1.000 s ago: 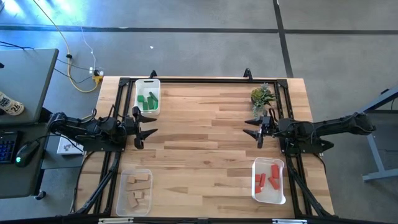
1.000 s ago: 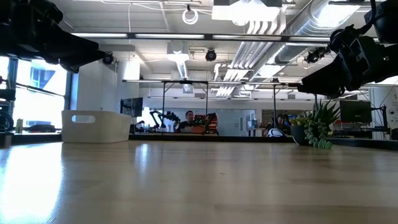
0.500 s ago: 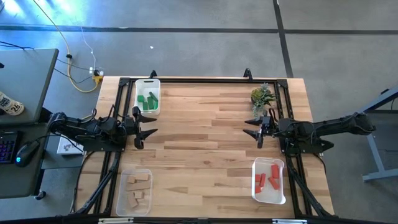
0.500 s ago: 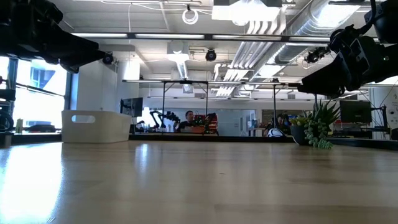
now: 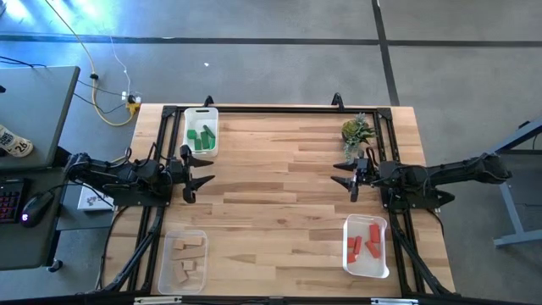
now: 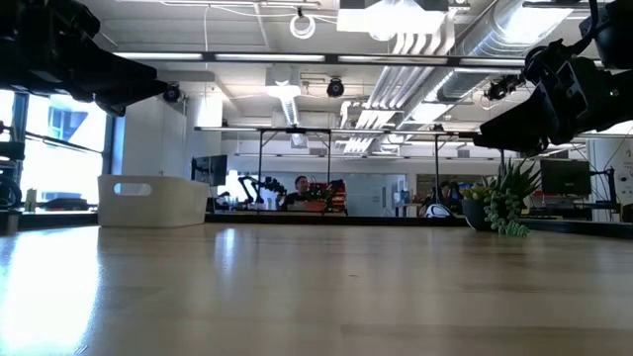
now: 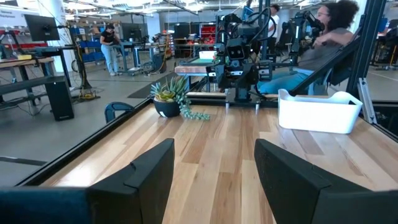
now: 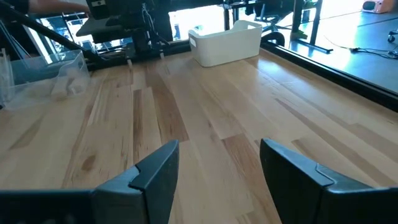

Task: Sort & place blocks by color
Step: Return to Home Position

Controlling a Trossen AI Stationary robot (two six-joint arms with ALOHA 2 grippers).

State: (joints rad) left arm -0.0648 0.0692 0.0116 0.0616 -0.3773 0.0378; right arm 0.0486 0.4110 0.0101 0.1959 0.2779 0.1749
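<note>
High view first, and the sorting is done. The green blocks (image 5: 201,137) lie in a white bin (image 5: 201,113) at the far left corner of the table (image 5: 271,195). The red blocks (image 5: 364,241) sit in a second white bin (image 5: 366,268) at the near right corner. The tan blocks (image 5: 190,257) are in a clear bin (image 5: 168,264) at the near left corner. No block lies loose on the wood between them.

Over at the left edge, the left claw (image 5: 206,171) hangs above the table, between the green bin and the clear bin, pointing toward the middle. Its fingers (image 7: 146,177) are spread wide with nothing between them. Straight across, at the right edge, the right claw (image 5: 337,173) faces it, just near of the potted plant (image 5: 356,130). Its fingers (image 8: 155,174) are parted too, and empty. The two claws are well apart, with bare wood between.

Low view: the far white bin (image 6: 153,201) stands on the left and the plant (image 6: 502,211) on the right, both arms dark overhead. Left wrist view, beyond the table: a person (image 7: 329,37) sits in the room behind.
</note>
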